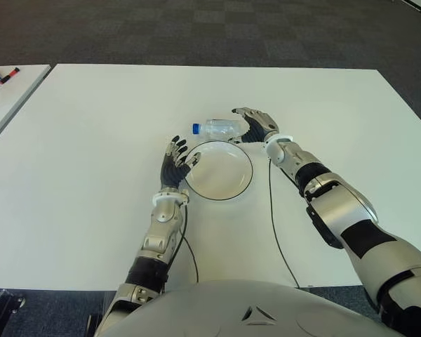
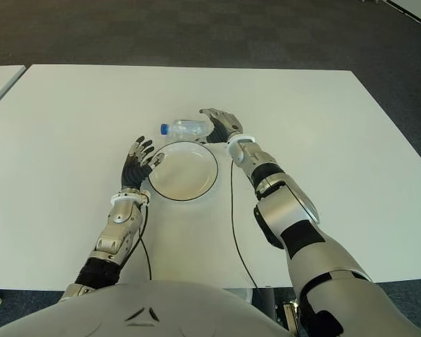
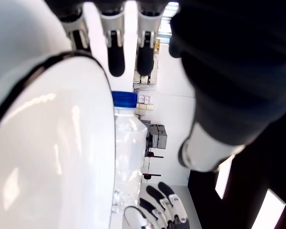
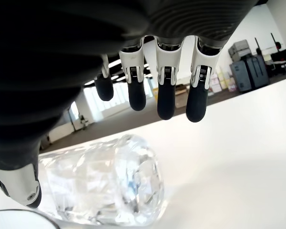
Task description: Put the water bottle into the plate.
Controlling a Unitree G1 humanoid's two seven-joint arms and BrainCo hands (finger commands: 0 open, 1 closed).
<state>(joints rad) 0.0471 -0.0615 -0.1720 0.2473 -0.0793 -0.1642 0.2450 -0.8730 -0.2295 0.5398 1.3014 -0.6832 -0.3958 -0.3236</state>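
Both hands open: right hand beside bottle (lying flat).

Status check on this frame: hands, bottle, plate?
Right hand open at water bottle base, no grasp. Left hand open beside plate rim. Bottle lying on table behind plate. Nothing blocking.

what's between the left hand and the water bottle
In the left eye view, only the far-left rim of the plate and bare table separate the left hand from the water bottle.
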